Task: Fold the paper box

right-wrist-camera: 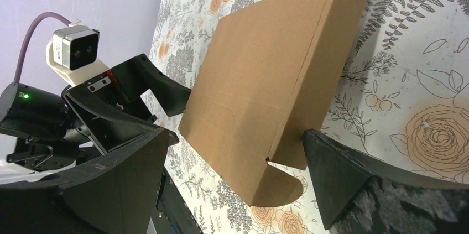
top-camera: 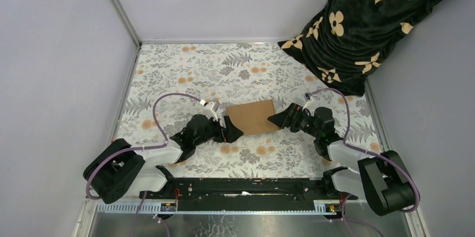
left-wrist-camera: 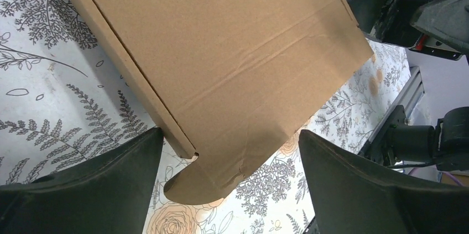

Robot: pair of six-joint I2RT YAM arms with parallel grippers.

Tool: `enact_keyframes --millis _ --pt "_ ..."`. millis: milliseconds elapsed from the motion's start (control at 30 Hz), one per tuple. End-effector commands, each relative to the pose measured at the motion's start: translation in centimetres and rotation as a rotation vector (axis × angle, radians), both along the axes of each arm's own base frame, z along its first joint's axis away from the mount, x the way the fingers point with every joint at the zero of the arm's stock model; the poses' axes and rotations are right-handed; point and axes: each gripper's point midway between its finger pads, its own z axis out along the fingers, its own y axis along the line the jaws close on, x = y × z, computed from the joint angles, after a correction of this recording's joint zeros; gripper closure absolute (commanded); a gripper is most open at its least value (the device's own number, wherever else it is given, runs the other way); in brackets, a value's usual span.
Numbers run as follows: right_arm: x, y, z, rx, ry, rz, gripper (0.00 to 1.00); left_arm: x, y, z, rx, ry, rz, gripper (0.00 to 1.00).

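Note:
The paper box [top-camera: 253,117] is plain brown cardboard, folded into a flat rectangular box lying on the floral table between the two arms. In the left wrist view the paper box [left-wrist-camera: 221,57] fills the upper frame, with a rounded tab sticking out at its near corner. In the right wrist view the paper box [right-wrist-camera: 276,79] shows a rounded tab at its near end. My left gripper [top-camera: 234,131] is open at the box's near left corner. My right gripper [top-camera: 274,119] is open at the box's right edge. Neither holds the box.
A black cloth with cream flower marks [top-camera: 369,18] is heaped at the back right corner. Grey walls [top-camera: 56,52] close the table on three sides. A black rail [top-camera: 246,186] runs along the near edge between the arm bases.

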Motion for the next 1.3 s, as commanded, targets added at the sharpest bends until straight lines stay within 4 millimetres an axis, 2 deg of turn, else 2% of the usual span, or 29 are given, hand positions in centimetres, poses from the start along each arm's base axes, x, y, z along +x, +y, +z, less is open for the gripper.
enact_keyframes --millis 0,300,700,1000,1267 --pt "-0.8 0.7 2.3 0.036 -0.027 0.059 0.00 0.7 -1.3 3.6 -0.060 -0.073 -0.012 0.01" --pt "-1.6 0.5 3.6 0.046 -0.033 0.057 0.00 0.3 -1.2 6.0 -0.073 -0.101 -0.014 0.01" --pt "-2.2 0.5 5.7 0.074 -0.053 0.059 0.00 -0.6 -1.3 8.3 -0.090 -0.123 -0.022 0.01" --pt "-2.3 0.5 7.4 0.097 -0.050 0.056 0.00 -1.0 -1.5 9.7 -0.092 -0.127 -0.027 0.01" --pt "-2.3 0.6 8.1 0.127 -0.009 0.046 0.00 -1.4 -1.4 10.7 -0.097 -0.101 -0.021 0.01"
